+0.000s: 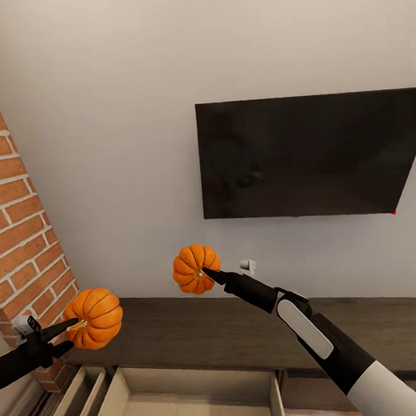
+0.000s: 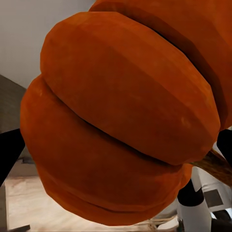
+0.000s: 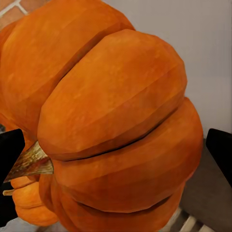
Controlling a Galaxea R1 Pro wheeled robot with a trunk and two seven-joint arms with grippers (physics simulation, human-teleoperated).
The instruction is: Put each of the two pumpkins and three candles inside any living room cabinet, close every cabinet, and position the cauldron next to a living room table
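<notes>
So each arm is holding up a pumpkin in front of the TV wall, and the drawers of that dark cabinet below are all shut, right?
Not quite. Each gripper does hold a pumpkin, the left gripper one pumpkin and the right gripper the other pumpkin, but the head view shows the cabinet with a drawer pulled open below them, its pale inside showing.

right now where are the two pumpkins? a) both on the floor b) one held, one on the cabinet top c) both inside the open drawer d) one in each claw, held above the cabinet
d: the left claw grips one pumpkin and the right claw grips the other pumpkin, both in the air above the cabinet.
</notes>
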